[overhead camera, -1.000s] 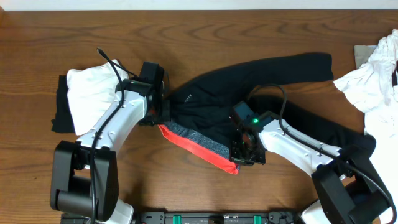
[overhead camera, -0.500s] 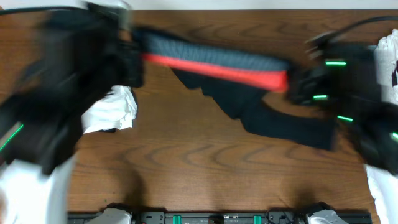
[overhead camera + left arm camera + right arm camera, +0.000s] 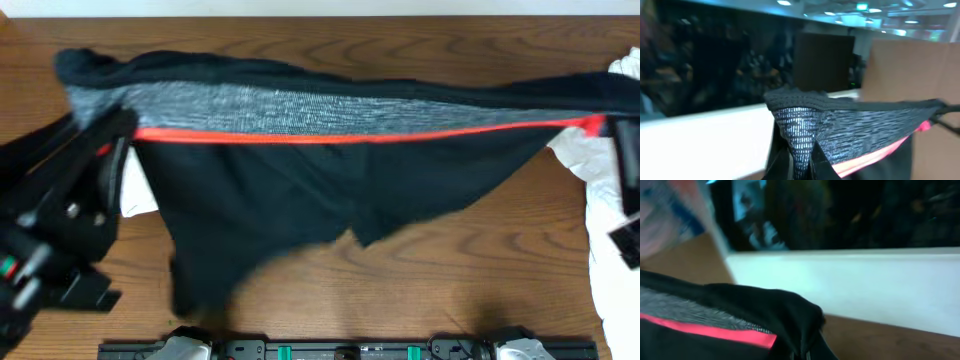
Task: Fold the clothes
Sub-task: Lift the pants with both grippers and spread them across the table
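My left gripper (image 3: 799, 159) is clamped tight on one end of the grey-and-red waistband (image 3: 330, 112), and my right gripper (image 3: 802, 352) is pinched closed on the other end. The black trousers (image 3: 290, 200) hang from that band, stretched taut across the width of the table (image 3: 450, 285) and raised above it. A white garment (image 3: 612, 210) lies at the table's right end, and a second white garment (image 3: 135, 195) lies at its left end, partly hidden.
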Controlling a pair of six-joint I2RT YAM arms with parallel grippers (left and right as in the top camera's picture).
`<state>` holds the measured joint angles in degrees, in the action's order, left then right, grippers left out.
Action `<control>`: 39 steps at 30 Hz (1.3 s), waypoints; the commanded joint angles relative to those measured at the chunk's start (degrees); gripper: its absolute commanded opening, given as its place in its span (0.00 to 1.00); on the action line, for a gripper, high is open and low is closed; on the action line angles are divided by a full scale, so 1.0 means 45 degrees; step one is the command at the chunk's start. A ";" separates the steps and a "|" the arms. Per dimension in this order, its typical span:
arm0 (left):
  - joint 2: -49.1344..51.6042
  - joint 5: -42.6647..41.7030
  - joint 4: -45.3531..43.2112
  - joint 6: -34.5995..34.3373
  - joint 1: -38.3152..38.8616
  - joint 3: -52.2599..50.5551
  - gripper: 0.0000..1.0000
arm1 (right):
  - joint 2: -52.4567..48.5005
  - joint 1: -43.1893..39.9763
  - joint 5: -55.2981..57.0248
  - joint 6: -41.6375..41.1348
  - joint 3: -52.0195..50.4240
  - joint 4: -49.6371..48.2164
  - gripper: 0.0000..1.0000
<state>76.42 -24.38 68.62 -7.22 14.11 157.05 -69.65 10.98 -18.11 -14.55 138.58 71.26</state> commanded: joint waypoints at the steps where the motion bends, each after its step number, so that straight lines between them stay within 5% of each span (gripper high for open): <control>1: 0.0947 -0.1078 0.0146 -0.1321 -0.0180 -0.0209 0.06 | -0.1258 -0.0257 -0.2540 0.0427 -0.0165 0.0131 0.02; 4: 0.1719 -0.0855 0.0651 -0.1996 -0.0185 -0.0204 0.06 | -0.2093 -0.0257 -0.2322 -0.2152 -0.0165 0.1059 0.01; 6: 0.2098 0.0267 0.0753 -0.2594 -0.0180 -0.0209 0.06 | -0.2637 -0.0257 -0.3016 -0.1957 -0.0160 0.1069 0.01; 9: 0.2608 -0.1719 -0.0107 -0.2846 -0.0010 -0.0209 0.07 | -0.3347 -0.0238 -0.3342 -0.2875 -0.0165 0.0942 0.01; 12: 0.2875 -0.0194 0.0151 -0.2754 0.0000 -0.0204 0.06 | -0.3959 0.0374 -0.7043 -0.0214 -0.0155 -0.0821 0.02; 16: 0.2492 0.3531 0.0287 -0.2341 -0.0937 -0.0204 0.06 | -0.4017 -0.0393 -0.1486 -0.1093 -0.0151 0.0185 0.01; 19: 0.2098 0.4702 -0.0646 -0.1467 -0.1156 -0.0204 0.06 | -0.3847 -0.1302 -0.1661 -0.1525 -0.0117 -0.0568 0.01; 23: 0.1535 0.4129 -0.2424 -0.0199 -0.1151 -0.0204 0.06 | -0.3385 -0.2215 -0.5911 -0.1146 -0.0117 -0.4090 0.01; 27: 0.1302 0.4439 -0.2404 -0.0005 -0.1156 -0.0204 0.06 | -0.2890 -0.2317 -0.3332 -0.1496 -0.0117 -0.3866 0.01; 31: 0.1418 0.3351 -0.1889 0.0709 -0.1156 -0.0209 0.06 | -0.2735 -0.2229 -0.5100 0.0996 -0.0117 -0.3963 0.02; 34: 0.1700 0.2807 -0.1889 0.0180 -0.1151 -0.0209 0.06 | -0.2725 -0.2225 -0.3696 -0.1622 -0.0117 -0.3410 0.01; 36: 0.1885 0.0797 -0.2030 0.0685 -0.1151 -0.0209 0.06 | -0.2769 -0.2016 -0.7587 0.1710 -0.0117 -0.4240 0.01; 37: 0.1977 0.1064 -0.2079 0.0447 -0.1156 -0.0209 0.06 | -0.2759 -0.2006 -0.7548 0.2030 -0.0117 -0.4187 0.02; 39: 0.2132 0.1020 -0.2142 -0.0233 -0.1156 -0.0204 0.06 | -0.2686 -0.2021 -0.3881 -0.0151 -0.0117 -0.3298 0.01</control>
<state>84.90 -16.47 59.86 -6.66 9.39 155.72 -81.45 2.20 -44.14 -13.37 138.06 54.02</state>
